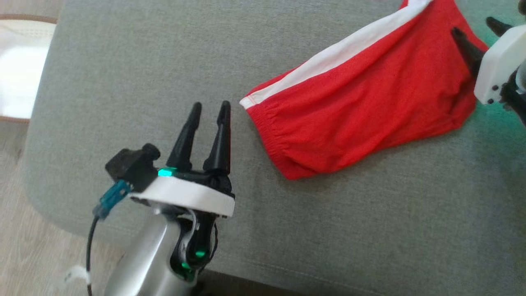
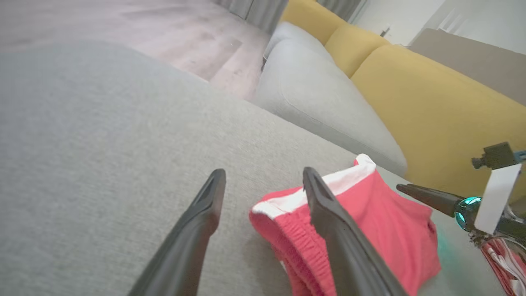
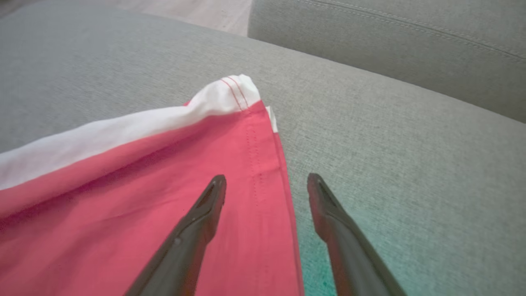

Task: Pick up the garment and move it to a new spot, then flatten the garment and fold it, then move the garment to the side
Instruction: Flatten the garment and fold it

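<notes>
The garment (image 1: 361, 102) is a pair of red shorts with a white side stripe, lying folded on the grey cushion (image 1: 144, 82). It also lies in the left wrist view as the garment (image 2: 382, 230) and in the right wrist view as the garment (image 3: 144, 197). My left gripper (image 1: 209, 109) stands open just left of the elastic waistband, apart from it, nothing between its fingers. My right gripper (image 1: 476, 28) is open above the garment's right hem edge; in its own view the right gripper (image 3: 267, 181) straddles that hem without gripping it.
The cushion's left edge drops to a pale wood floor (image 1: 16, 246). A white object (image 1: 20, 65) sits at the far left. A yellow sofa back (image 2: 431, 98) with a grey seat cushion (image 2: 320, 98) stands beyond.
</notes>
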Available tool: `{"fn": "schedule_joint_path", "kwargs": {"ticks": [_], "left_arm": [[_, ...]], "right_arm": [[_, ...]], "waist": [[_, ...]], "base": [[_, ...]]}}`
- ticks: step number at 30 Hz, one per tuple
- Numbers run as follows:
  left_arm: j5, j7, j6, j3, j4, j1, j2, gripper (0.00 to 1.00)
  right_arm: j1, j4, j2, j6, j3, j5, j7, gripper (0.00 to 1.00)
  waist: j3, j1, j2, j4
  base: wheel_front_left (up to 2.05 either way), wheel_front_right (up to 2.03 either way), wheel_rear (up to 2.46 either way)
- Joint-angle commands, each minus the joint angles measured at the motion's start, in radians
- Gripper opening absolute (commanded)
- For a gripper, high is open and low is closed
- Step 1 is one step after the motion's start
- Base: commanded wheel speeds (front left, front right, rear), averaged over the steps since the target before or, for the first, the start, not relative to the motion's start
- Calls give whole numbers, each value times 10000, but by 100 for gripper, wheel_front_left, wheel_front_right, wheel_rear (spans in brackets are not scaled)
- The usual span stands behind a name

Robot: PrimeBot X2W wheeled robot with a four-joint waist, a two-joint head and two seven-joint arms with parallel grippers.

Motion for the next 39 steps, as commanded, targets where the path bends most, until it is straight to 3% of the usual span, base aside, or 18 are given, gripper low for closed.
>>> {"fn": "schedule_joint_path", "kwargs": {"ticks": [1,6,13,14,15,16,23,30,39], "left_arm": [[453,-108,-120,444,-537,270,-57,100],[1245,-110,-559,485,-1063,888,-212,100],[1577,-111,-519,318,-1609,1220,-220,100],[1626,-111,-506,310,-1599,1298,-221,100],[1669,-111,-494,321,-1605,1351,-221,100],[1675,-111,-476,359,-1627,1384,-221,100],[2006,-112,-512,750,-1463,1665,-222,100],[2577,-112,-745,1362,-1233,2117,-223,100],[3107,-112,-1075,2036,-727,2775,-223,100]], "right_arm": [[-107,-166,161,-7,-180,-360,79,100],[-246,583,537,-7,-659,-1270,447,100],[-246,1361,1142,-7,-1005,-1699,1135,100],[-178,1413,1221,-7,-948,-1608,1319,92],[-144,1385,1283,-7,-871,-1486,1474,34],[-138,1316,1325,-7,-836,-1350,1568,0],[341,862,1712,-7,-994,-529,1361,0],[1188,633,2289,-7,-2036,105,489,0],[2430,937,2332,-7,-3554,302,-329,0]], "waist": [[52,0,0,131],[174,0,0,459],[100,0,0,660],[52,0,0,650],[35,0,0,620],[30,0,0,576],[-593,0,0,-83],[-1493,0,0,-1038],[-2616,0,0,-1691]], "base": [[0,0,0],[0,0,0],[0,0,0],[0,0,0],[0,0,0],[0,0,0],[0,0,0],[0,0,0],[0,0,0]]}}
